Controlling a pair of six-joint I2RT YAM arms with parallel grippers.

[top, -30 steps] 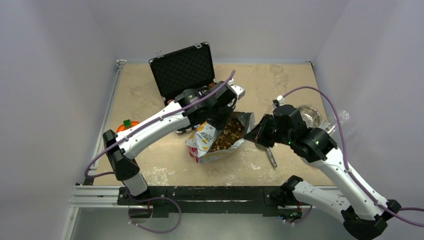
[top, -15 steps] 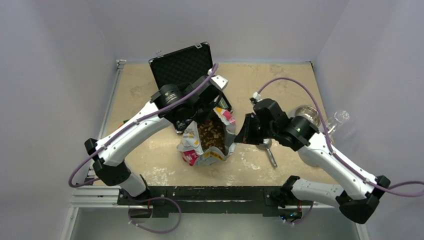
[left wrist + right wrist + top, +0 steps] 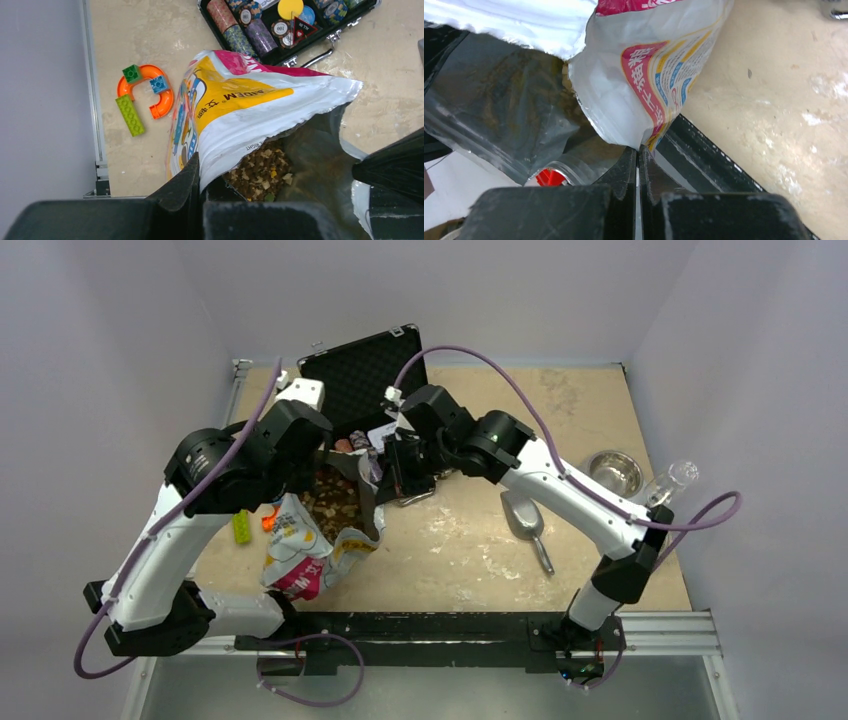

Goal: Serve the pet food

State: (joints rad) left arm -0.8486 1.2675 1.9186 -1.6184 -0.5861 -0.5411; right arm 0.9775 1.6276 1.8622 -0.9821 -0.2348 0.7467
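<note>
Pet food [image 3: 335, 495] sits loose in the crinkly bag [image 3: 300, 560], towards the left edge of the table [image 3: 560, 400], just in front of the open case [image 3: 365, 370]. Left gripper [image 3: 200, 172] is pinched tight on one rim and right gripper [image 3: 638, 152] is clamped on the opposite rim, mouth spread wide. That thin foil looks soft and slippery, likely to slump and spill if tipped. The rims are the best hold; the light kibble wants the scoop [image 3: 522, 518].
</note>
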